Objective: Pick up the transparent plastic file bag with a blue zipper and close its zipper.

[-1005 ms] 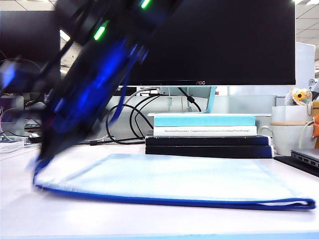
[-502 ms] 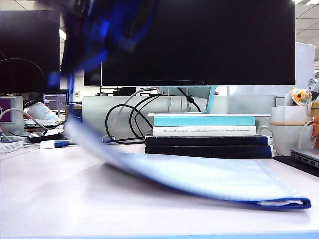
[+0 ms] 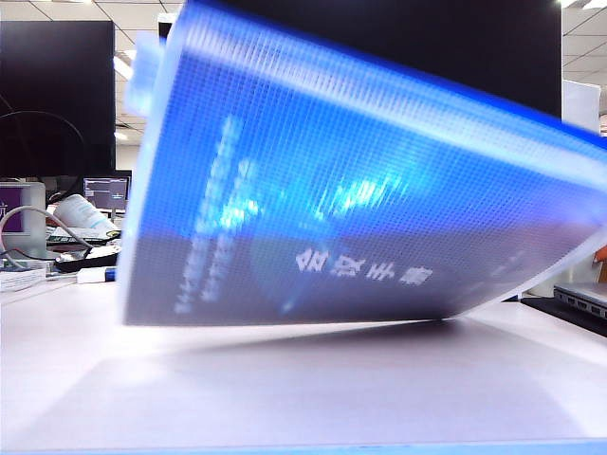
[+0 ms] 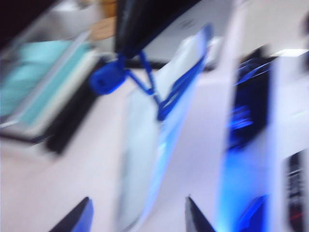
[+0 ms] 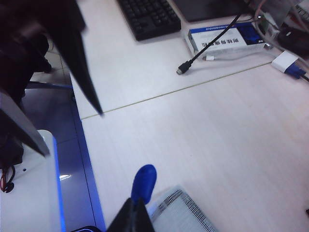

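Observation:
The file bag [image 3: 341, 199] hangs tilted above the table in the exterior view, its mesh face and printed lettering turned to the camera; both grippers are hidden there. My right gripper [image 5: 135, 209] is shut on a blue tab [image 5: 144, 181] at the bag's meshed corner [image 5: 181, 212]. In the blurred left wrist view the bag [image 4: 145, 154] runs away from my left gripper [image 4: 138, 209]. Its jaws stand wide apart on either side of the bag's near end, touching nothing. The blue zipper [image 4: 186, 82] lines one edge, and its cord pull [image 4: 107, 79] dangles beside it.
A keyboard [image 5: 147, 17], a loose cable plug [image 5: 181, 71], a blue-white box [image 5: 227, 41] and a white adapter [image 5: 287, 63] lie on the table. The table edge [image 5: 89, 159] runs near the right gripper. A laptop [image 3: 580, 299] sits far right, and teal books [image 4: 38, 87] stand behind the bag.
The bag lay flat, then its left end was pulled up. Now the whole bag is raised and swung to face the camera, hiding the books and the lower part of the monitor.

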